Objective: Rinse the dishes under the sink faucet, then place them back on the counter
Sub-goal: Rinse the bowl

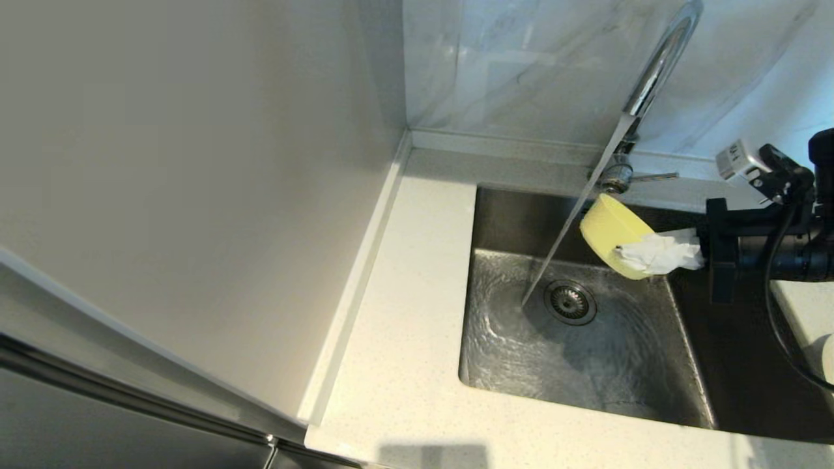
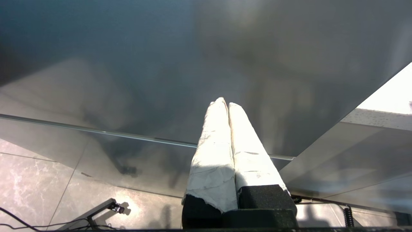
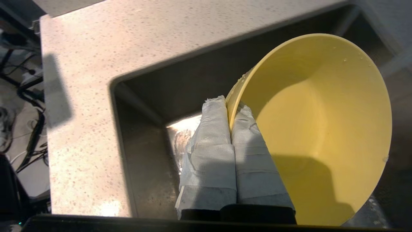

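My right gripper is shut on the rim of the pale yellow bowl, held tilted on its side above the back right of the sink. In the right wrist view one taped finger is inside the bowl and one outside, with the gripper pinching the rim. Water runs from the chrome faucet in a slanted stream just left of the bowl's rim and lands by the drain strainer. A cream-white dish peeks in at the right edge. My left gripper is shut and empty, parked low beside a grey cabinet front.
The speckled counter runs along the left and front of the sink, with a pale wall panel on its left. The faucet's thin lever handle sticks out behind the bowl. Water swirls over the sink floor.
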